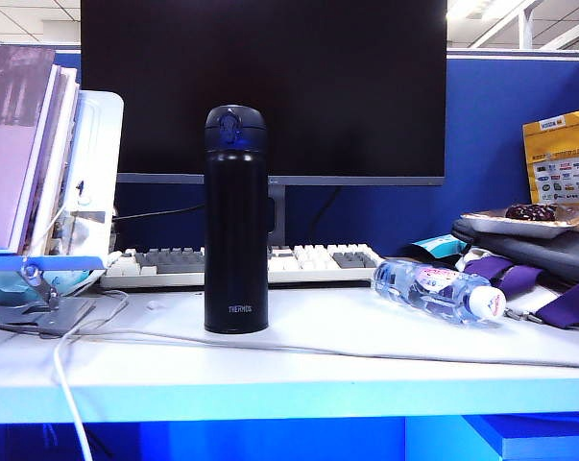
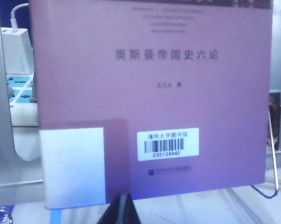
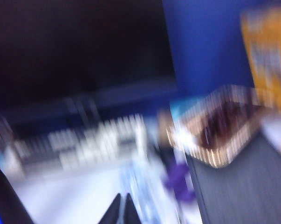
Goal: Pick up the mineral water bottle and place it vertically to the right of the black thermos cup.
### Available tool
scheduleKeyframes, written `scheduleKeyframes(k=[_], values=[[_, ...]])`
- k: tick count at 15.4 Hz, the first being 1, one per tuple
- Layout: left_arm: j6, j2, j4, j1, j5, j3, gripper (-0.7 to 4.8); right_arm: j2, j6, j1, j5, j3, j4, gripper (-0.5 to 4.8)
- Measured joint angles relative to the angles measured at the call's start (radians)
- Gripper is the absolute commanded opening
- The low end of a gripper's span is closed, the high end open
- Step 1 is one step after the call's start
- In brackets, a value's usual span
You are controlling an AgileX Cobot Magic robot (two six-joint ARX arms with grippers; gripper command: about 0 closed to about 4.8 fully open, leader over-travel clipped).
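The black thermos cup [image 1: 236,221] stands upright on the white desk, left of the middle. To its right the clear mineral water bottle [image 1: 438,288] lies on its side, white cap toward the front right. Neither arm shows in the exterior view. My left gripper [image 2: 124,205] is shut with nothing in it, its tips close in front of a purple book [image 2: 149,93]. My right gripper [image 3: 121,207] is shut and empty too; its view is blurred by motion, and a pale streak beside the tips looks like the bottle [image 3: 140,196].
A monitor [image 1: 260,86] and a keyboard [image 1: 241,264] stand behind the flask. Books [image 1: 30,154] lean at the left. A grey bag [image 1: 529,254] with purple straps and a tray [image 1: 524,221] fill the right. A white cable [image 1: 270,344] crosses the desk front.
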Motion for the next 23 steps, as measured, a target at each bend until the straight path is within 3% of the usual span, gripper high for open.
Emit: scheduleKeyframes(k=[2,5,6,7,9,10,11,13,18,21,23], values=[[0.000,0.000,0.000,0.000,0.000,0.000,-0.02,0.234,0.001,0.000,-0.038,0.148,-0.097,-0.01],[0.000,0.000,0.000,0.000,0.000,0.000,-0.03,0.589,0.050,-0.001,-0.298,0.381,-0.135,-0.01],[0.000,0.000,0.000,0.000,0.000,0.000,-0.02,0.698,0.150,-0.002,-0.467,0.446,-0.117,-0.01],[0.000,0.000,0.000,0.000,0.000,0.000,-0.02,0.750,0.163,-0.002,-0.564,0.470,-0.084,-0.01],[0.000,0.000,0.000,0.000,0.000,0.000,-0.02,0.863,0.168,0.001,-0.682,0.501,-0.033,-0.01],[0.000,0.000,0.000,0.000,0.000,0.000,-0.02,0.909,0.167,0.000,-0.676,0.520,-0.044,0.04],[0.000,0.000,0.000,0.000,0.000,0.000,-0.02,0.974,0.151,0.000,-0.643,0.543,-0.062,1.08],[0.000,0.000,0.000,0.000,0.000,0.000,-0.02,1.064,0.072,0.000,-0.586,0.569,-0.139,4.79],[0.000,0.000,0.000,0.000,0.000,0.000,-0.02,1.258,-0.048,0.017,-0.427,0.679,-0.235,4.79],[0.000,0.000,0.000,0.000,0.000,0.000,-0.02,1.343,-0.132,0.018,-0.246,0.740,-0.288,4.79],[0.000,0.000,0.000,0.000,0.000,0.000,-0.02,1.363,-0.173,0.018,-0.195,0.758,-0.299,4.79]])
